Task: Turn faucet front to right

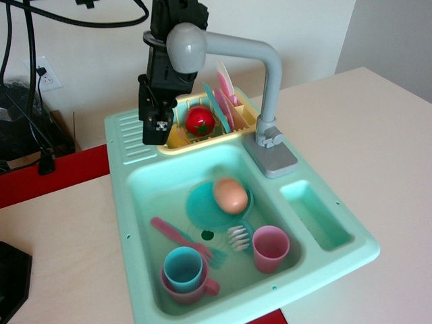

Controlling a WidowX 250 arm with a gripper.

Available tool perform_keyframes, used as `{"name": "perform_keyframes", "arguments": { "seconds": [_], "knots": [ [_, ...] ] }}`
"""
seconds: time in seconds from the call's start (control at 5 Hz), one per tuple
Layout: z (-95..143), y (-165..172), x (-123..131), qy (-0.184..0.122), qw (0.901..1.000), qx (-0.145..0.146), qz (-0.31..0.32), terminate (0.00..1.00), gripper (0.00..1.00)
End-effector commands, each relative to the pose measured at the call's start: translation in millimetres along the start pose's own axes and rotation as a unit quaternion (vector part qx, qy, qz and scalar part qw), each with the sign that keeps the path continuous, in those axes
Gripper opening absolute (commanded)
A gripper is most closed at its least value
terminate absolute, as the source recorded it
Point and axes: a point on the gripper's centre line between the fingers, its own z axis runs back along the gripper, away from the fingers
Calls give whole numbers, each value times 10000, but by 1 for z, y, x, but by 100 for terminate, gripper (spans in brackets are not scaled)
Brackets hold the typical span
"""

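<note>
I see the faucet [263,81] head just above and right of my gripper [156,128], its arm running rightward to the post; I can't tell whether the fingers are parted.

Faucet [263,88] set at sink [128,196] back right, head reaching left before gripper [156,128], rack [177,138] behind basin, cups [185,270] at front.

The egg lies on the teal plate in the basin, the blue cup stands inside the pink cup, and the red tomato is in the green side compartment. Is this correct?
Not entirely. The tomato is not in the green side compartment, which holds nothing visible; it sits in the yellow dish rack behind the basin, as observation.image shows. The egg on the teal plate and the blue cup inside the pink cup are right.
</note>
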Motion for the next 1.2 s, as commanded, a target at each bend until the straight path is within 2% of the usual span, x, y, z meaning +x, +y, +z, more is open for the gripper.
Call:
{"name": "perform_keyframes", "arguments": {
  "seconds": [0.0, 0.2, 0.4, 0.6, 0.8, 1.0],
  "knots": [
    [15, -81, 1, -176, 9926, 381, -1137, 0, 100],
    [13, -104, 5, -120, 9885, 589, -1387, 0, 100],
    [16, -59, -16, -303, 9982, 333, -404, 0, 100],
    [8, -18, -39, -281, 9990, 277, 200, 0, 100],
    [3, 11, -58, -226, 9984, 277, 435, 0, 100],
    [5, 26, -69, -263, 9978, 190, 578, 0, 100]
  ]
}}
